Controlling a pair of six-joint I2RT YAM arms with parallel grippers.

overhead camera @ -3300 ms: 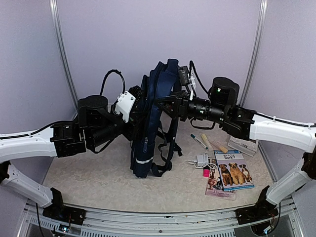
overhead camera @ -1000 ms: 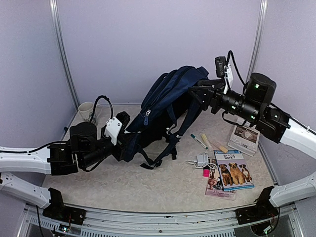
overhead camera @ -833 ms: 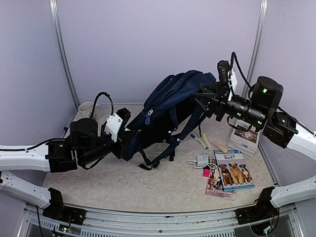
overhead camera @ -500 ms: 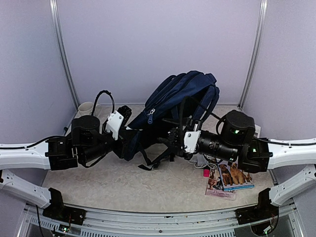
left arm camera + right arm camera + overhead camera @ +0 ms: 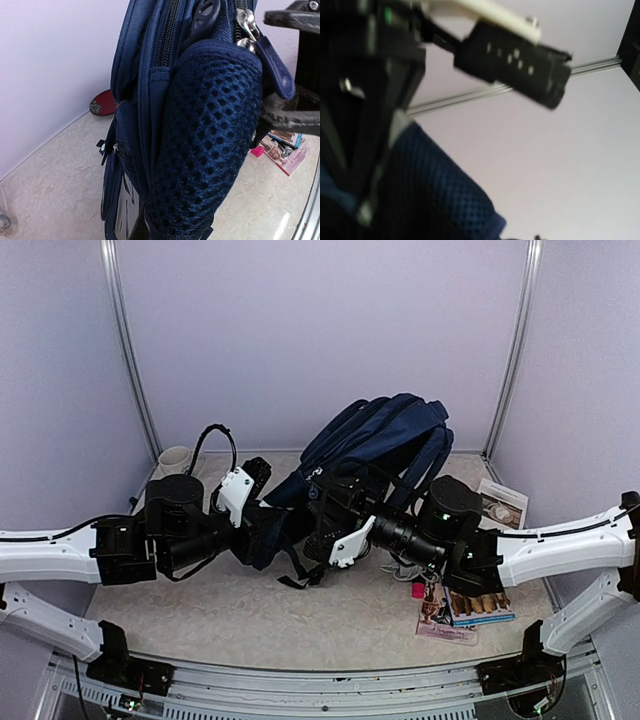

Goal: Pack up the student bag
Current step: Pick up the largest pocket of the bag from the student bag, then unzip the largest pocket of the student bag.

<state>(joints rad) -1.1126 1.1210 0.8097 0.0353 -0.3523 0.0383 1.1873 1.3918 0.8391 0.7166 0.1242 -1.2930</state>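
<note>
Mug [image 5: 176, 459]: it stands at the far left of the overhead view, against the back wall. It is well apart from the work, so you can ignore it.
Left gripper [image 5: 260, 528]: it is clenched and buried in the low left end of the student bag. It seems to hold that end up so the pack cannot slide.
Student bag [image 5: 385, 435]: it is held over the centre of the table [image 5: 250, 610], slanting from lower left up to upper right. The slant probably comes from your held-up corner.
Mesh pocket [image 5: 205, 150]: it fills the middle of the left wrist view, with a zipper pull [image 5: 272, 65] at the upper right. This looks like the side you will have to open.
Right gripper [image 5: 322, 525]: it is at the bag's side, close to the zips. Its wrist view is blurred, so you cannot tell whether it is released or grasping.
Books [image 5: 478, 605]: they lie at the lower right, partly under the right arm, unpacked. Judged from this, packing has not begun.
</note>
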